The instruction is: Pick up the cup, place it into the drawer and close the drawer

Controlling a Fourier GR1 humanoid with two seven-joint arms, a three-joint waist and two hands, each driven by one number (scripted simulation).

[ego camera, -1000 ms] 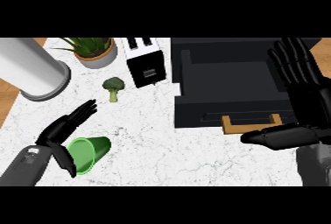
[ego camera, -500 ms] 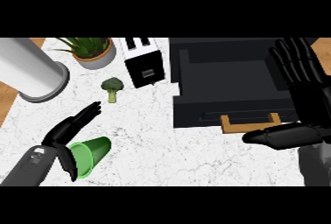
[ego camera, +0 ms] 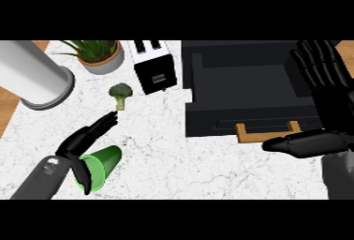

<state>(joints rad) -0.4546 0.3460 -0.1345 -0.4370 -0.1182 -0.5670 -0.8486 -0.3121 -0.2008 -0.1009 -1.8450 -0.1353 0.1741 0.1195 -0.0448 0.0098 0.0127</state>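
Note:
A green cup [ego camera: 101, 166] lies on its side on the white marble counter at the lower left, its mouth towards the lower left. My left hand [ego camera: 83, 143] is right at the cup, fingers straight and stretched up-right above it, thumb down at its mouth. The black drawer [ego camera: 242, 89] stands pulled out at the upper right, with a tan handle [ego camera: 268, 132] on its front. My right hand [ego camera: 325, 89] rests open at the right edge, fingers up beside the drawer, thumb just right of the handle.
A small broccoli floret [ego camera: 121, 92] lies above my left hand. Behind it stand a black and white toaster [ego camera: 153, 65], a potted plant [ego camera: 100, 55] and a tall white cylinder [ego camera: 31, 75]. Wooden surface shows at the far left edge.
My left hand has slid a little down and right, closer along the cup, which looks slightly shifted. The right hand has drifted slightly right, and the drawer has stayed in place.

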